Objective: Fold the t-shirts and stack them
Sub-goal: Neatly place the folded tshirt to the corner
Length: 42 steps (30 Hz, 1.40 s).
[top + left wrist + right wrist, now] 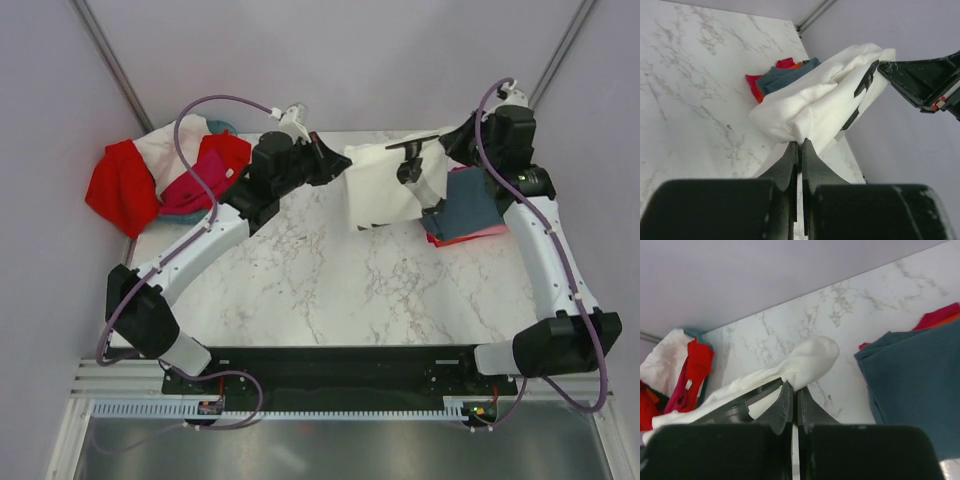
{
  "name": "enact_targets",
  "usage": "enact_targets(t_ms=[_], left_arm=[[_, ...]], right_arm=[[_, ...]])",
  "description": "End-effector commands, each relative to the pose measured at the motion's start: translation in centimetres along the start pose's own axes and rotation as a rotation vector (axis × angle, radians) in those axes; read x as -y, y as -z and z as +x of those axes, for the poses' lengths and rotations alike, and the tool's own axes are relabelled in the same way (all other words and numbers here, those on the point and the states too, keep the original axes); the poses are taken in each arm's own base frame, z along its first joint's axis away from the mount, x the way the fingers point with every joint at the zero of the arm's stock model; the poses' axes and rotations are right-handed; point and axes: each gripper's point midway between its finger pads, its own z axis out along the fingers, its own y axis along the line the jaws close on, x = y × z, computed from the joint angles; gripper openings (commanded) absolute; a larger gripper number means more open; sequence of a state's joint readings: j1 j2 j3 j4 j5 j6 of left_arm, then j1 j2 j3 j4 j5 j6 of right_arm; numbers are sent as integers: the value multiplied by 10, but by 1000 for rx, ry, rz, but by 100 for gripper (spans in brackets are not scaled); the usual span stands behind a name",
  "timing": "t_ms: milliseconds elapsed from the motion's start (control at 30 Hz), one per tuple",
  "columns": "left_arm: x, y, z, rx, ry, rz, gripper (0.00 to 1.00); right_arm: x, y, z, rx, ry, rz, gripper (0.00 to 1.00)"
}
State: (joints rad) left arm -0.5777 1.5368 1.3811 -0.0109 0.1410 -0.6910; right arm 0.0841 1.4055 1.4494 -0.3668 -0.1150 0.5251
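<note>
A white t-shirt (385, 185) hangs folded above the far middle of the table, held between both arms. My left gripper (335, 160) is shut on its left edge; the cloth (810, 107) bunches at my fingertips (801, 143). My right gripper (408, 168) is shut on its right edge (807, 365), pinched at the tips (795, 386). A folded slate grey-blue t-shirt (470, 205) lies at the far right on top of red and coral pink ones (490, 232). It also shows in the right wrist view (915, 375) and the left wrist view (787, 75).
A heap of red (120, 185), magenta (195, 190), white and teal (165, 145) shirts lies at the far left corner. Grey walls close in the back and both sides. Marbled tabletop (330, 290) lies in front.
</note>
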Motion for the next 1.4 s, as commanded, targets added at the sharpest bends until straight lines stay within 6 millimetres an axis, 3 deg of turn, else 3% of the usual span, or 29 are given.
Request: enact_targets(t_ms=[0, 67, 100, 200, 267, 367, 400, 467, 500, 600, 733, 967, 1167, 1367], left_arm=[[60, 7, -13, 98, 9, 63, 2], [81, 2, -12, 136, -5, 67, 2], [100, -1, 3, 114, -15, 95, 2], [128, -19, 27, 91, -10, 143, 2], [138, -36, 42, 79, -10, 156, 2], [160, -48, 54, 92, -8, 191, 2], [162, -60, 71, 80, -15, 194, 2], [174, -68, 70, 102, -14, 210, 2], [172, -80, 87, 78, -18, 202, 2], [189, -89, 94, 72, -17, 238, 2], [183, -113, 111, 73, -30, 211, 2], [172, -141, 111, 119, -58, 159, 2], [149, -159, 122, 97, -13, 124, 2], [119, -177, 120, 103, 34, 83, 2]], right_arm=[[36, 40, -49, 148, 34, 217, 0], [53, 64, -68, 197, 42, 323, 0], [63, 72, -76, 225, 60, 393, 0], [96, 95, -96, 262, 59, 533, 0], [114, 104, -102, 275, 50, 590, 0], [141, 107, -107, 278, 25, 652, 0], [148, 108, -108, 279, 17, 669, 0], [167, 107, -111, 273, -11, 696, 0], [174, 105, -111, 266, -22, 703, 0], [191, 100, -114, 251, -39, 711, 0], [212, 89, -114, 235, -59, 731, 0], [234, 51, -103, 174, -85, 702, 0], [245, 22, -93, 138, -111, 665, 0], [253, -1, -85, 112, -127, 638, 0]])
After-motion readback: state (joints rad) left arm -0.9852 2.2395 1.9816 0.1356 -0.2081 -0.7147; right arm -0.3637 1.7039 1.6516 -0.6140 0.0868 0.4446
